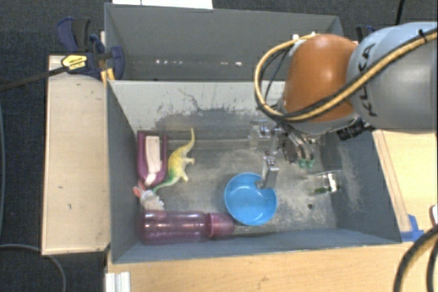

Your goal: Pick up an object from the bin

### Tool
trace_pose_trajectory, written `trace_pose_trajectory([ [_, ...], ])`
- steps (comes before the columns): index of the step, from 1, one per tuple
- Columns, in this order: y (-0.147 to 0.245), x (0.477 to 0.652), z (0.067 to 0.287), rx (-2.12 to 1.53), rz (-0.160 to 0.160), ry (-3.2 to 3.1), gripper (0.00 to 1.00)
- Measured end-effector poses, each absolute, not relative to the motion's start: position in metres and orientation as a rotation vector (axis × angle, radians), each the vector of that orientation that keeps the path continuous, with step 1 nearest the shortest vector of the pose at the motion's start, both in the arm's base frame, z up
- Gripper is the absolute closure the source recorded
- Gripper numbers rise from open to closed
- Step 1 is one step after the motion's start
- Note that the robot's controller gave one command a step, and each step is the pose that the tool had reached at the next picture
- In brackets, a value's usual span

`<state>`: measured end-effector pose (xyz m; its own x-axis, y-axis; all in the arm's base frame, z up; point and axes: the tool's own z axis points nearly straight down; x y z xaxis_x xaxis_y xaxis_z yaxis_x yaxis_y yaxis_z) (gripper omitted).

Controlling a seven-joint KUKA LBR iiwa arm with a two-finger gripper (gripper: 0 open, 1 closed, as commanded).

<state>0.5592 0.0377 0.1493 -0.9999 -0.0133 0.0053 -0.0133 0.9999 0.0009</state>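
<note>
The gripper (268, 176) hangs at the upper right rim of the blue bowl (248, 205) — lower middle of the frame — open or closed, I cannot tell.

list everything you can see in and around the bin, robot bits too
bowl: 1, blue, front middle of the bin floor
toy dinosaur: 1, yellow-green, left of middle, next to the box
box: 1, purple with a pale label, by the left wall
bottle: 1, purple, lying on its side along the front wall, left part
small toy: 1, pink and white, between box and bottle, kind too small to tell
small piece: 1, green and pale, right part of the floor
bin: 1, grey metal
arm: 1, grey with orange cover, coming in from the right
gripper: 1, metal, over the bowl's far rim
</note>
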Motion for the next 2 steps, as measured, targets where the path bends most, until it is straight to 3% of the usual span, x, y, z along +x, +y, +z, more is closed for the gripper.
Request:
trace_pose_trajectory([
  [1,0.037,0.561,0.154,0.02,-0.002,-3.145,0.0],
  [2,0.046,0.542,0.104,0.111,-0.002,-3.144,0.0],
])
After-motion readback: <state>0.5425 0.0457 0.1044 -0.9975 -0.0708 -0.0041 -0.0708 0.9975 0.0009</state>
